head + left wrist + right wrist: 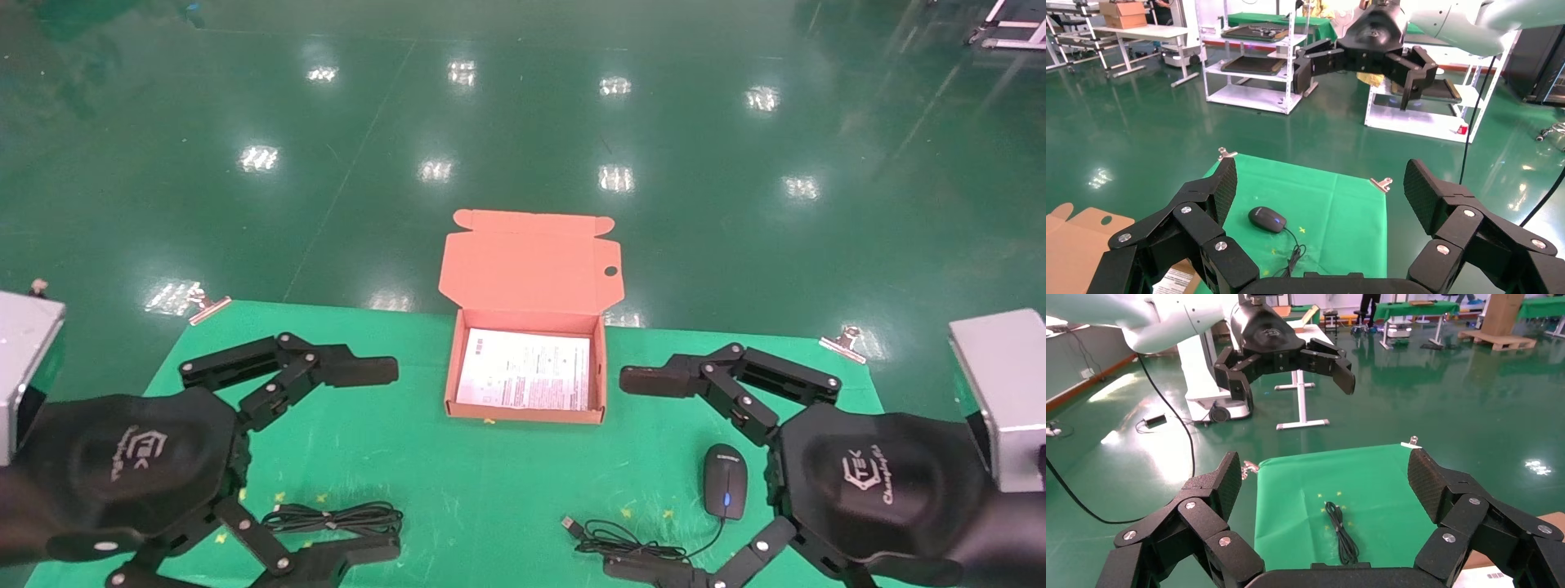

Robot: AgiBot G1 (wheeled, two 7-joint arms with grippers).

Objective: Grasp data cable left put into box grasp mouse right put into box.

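The orange-pink box (pixel 523 413) stands open at the middle back of the green cloth, lid flap up, white sheet inside. The data cable (pixel 335 518) lies coiled at the front left; it also shows in the right wrist view (pixel 1341 533). The black mouse (pixel 726 492) lies at the front right with its cord (pixel 621 539) trailing left; it also shows in the left wrist view (pixel 1267 219). My left gripper (pixel 384 461) hovers open and empty above the cable. My right gripper (pixel 633 474) hovers open and empty above the mouse's cord, the mouse itself just beside its wrist.
The green cloth (pixel 490 482) is held by binder clips at its back corners (pixel 208 304) (pixel 846 339). Grey metal housings stand at the far left (pixel 24 351) and far right (pixel 1001 392). Beyond the table's back edge is shiny green floor.
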